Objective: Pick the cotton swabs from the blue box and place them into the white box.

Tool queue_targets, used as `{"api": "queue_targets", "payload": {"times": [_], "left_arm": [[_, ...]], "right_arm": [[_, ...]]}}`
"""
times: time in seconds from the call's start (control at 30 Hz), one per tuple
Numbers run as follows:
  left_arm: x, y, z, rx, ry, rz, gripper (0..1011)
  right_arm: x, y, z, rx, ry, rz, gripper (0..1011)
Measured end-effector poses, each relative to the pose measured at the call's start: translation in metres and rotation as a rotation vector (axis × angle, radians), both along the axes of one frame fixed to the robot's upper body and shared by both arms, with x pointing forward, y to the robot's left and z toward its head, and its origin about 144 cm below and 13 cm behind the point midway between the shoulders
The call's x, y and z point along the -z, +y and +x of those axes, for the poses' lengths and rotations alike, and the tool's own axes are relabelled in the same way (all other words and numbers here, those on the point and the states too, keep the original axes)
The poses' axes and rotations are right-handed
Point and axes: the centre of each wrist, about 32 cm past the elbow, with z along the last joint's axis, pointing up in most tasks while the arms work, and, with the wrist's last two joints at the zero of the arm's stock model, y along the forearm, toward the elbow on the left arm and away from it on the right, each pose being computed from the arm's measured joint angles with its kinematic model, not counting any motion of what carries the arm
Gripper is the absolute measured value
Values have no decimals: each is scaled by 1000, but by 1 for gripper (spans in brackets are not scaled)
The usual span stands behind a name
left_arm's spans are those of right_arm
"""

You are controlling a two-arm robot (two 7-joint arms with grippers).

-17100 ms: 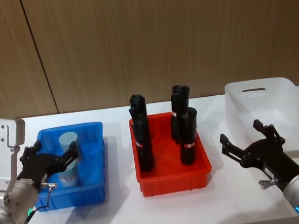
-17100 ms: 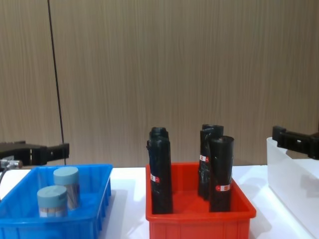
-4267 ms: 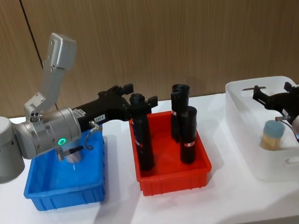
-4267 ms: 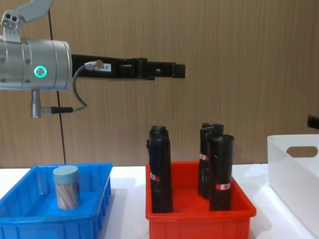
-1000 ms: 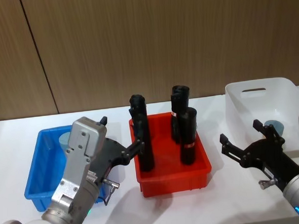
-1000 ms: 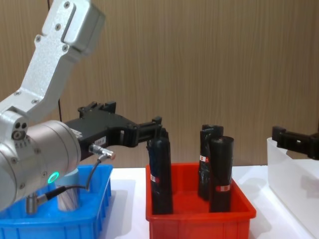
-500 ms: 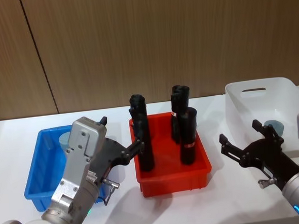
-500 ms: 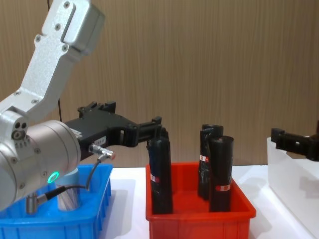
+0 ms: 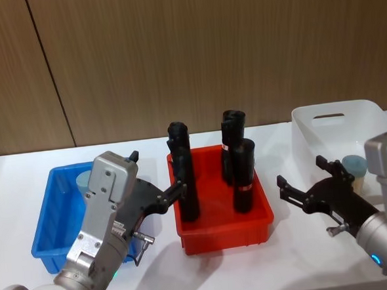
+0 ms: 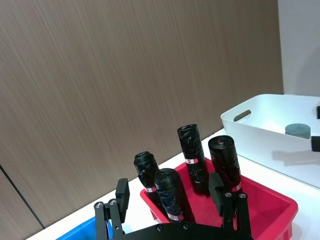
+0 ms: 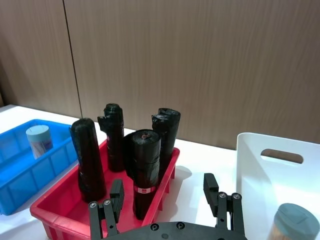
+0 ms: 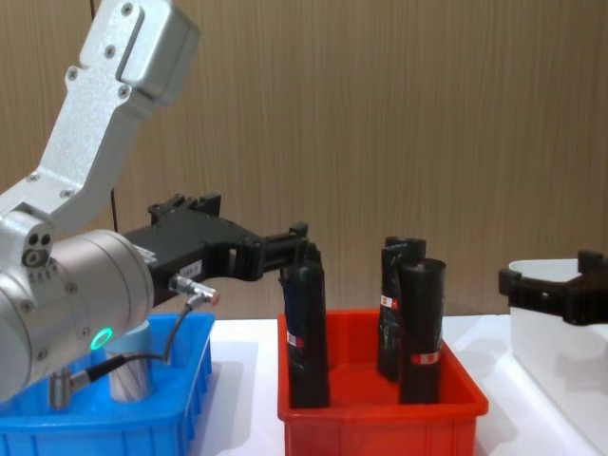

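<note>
- Left gripper [image 9: 157, 171]: jaws wide, nothing between them. It hangs low over the right-hand end of the blue box [image 9: 48, 223], with the fingers pointing across towards the red bin [image 9: 225, 232].
- Right gripper [image 9: 301, 171]: jaws wide and empty, held low over the table in front of the white box [image 9: 336, 112]. In my judgement this is a ready posture, not a grasp.
- Cotton swabs, jar one [image 9: 85, 180]: upright in the blue box, to the rear and left of the left gripper's body and outside its finger line. The gripper must turn back and come down over the lid before closing.
- Cotton swabs, jar two [image 9: 354, 165]: upright inside the white box, to the right of the right gripper's fingers. I judge this half of the task done.
- Black rolls [image 9: 183, 185]: standing in the red bin directly ahead of the left gripper's fingers. Whether the nearest roll touches a fingertip cannot be determined. I judge there is a risk of knocking it over if the arm swings sideways.
- Wood-panel wall [image 9: 194, 53]: beyond all the boxes.
</note>
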Motion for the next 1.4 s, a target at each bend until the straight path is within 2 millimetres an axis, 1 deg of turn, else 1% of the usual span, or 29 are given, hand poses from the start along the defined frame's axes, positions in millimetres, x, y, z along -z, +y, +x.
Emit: {"api": "queue_targets", "payload": {"times": [0.17, 0.37, 0.6, 0.77, 1.3, 1.4], "left_arm": [[0, 0, 0, 0, 0, 0, 1004], [0, 0, 0, 0, 0, 0, 1004], [0, 0, 0, 0, 0, 0, 1004], [0, 0, 0, 0, 0, 0, 1004], [0, 0, 0, 0, 0, 0, 1004], [0, 0, 0, 0, 0, 0, 1004]], "right_arm": [[1, -2, 12, -26, 13, -10, 1002], [2, -4, 33, -55, 35, -15, 1001], [3, -4, 52, -80, 54, -8, 1001], [3, -4, 70, -101, 75, 1, 1001], [6, -1, 108, -153, 100, 36, 1002], [6, 0, 112, -158, 103, 39, 1001]]}}
